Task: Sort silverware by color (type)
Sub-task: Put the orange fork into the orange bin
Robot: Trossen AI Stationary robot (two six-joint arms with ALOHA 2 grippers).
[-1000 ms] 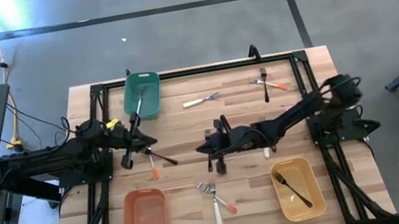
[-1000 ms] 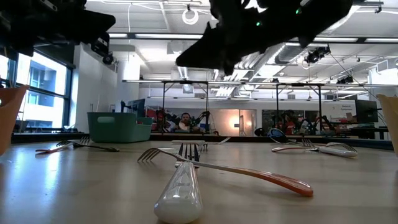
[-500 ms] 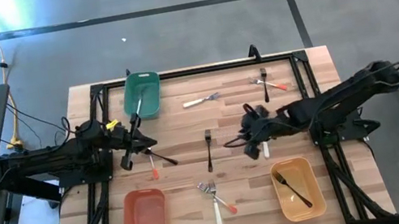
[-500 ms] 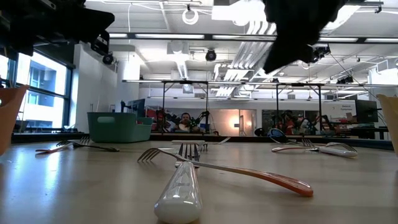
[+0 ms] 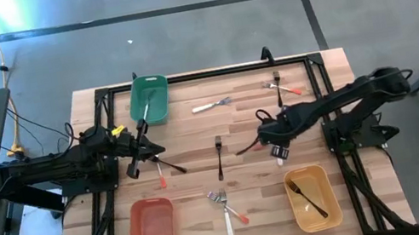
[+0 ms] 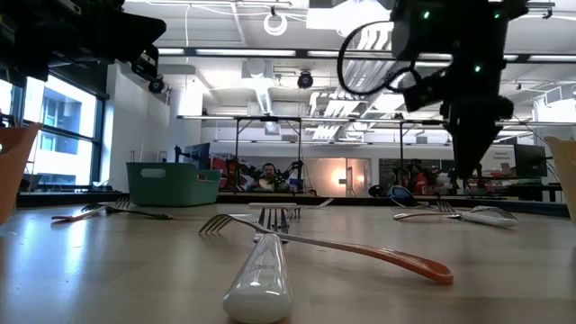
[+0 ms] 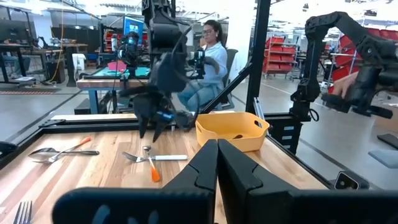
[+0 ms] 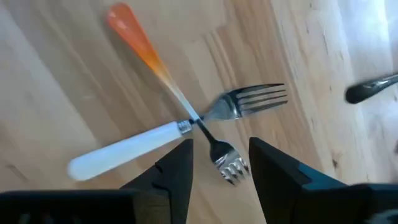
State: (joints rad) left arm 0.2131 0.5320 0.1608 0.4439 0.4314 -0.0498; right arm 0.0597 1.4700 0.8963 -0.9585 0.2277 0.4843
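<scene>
From where I stand, the left gripper (image 5: 134, 167) hangs over the left-middle of the table, fingers pressed together on nothing as its wrist view shows them, with a black utensil (image 5: 168, 164) and an orange-tipped one (image 5: 161, 174) lying just beside it on the boards. Behind it the green bin (image 5: 149, 100) holds a pale utensil, and the red bin (image 5: 152, 230) at the near left looks bare. Moving across, a black fork (image 5: 219, 157) lies alone in the middle, its long axis running front to back, between the two arms but nearer the right one. In front of it sits the crossed pair: a white-handled fork (image 8: 155, 140) and an orange-handled fork (image 8: 163, 74), touching where they overlap, tines bunched together. The right gripper (image 5: 278, 152) is well right of that pair in the high view, and its wrist camera looks straight at another crossed white-handled and orange-handled pair, its fingers (image 8: 176, 174) parted around empty air and holding nothing. So this other pair lies ahead of the open jaws, and I judge the right arm the natural one to take a fork from it; the crossing means closing on one handle away from the overlap. To the right, the yellow bin (image 5: 309, 198) already holds a black fork (image 5: 306, 193), and more silverware (image 5: 280, 86) rests at the far right.
</scene>
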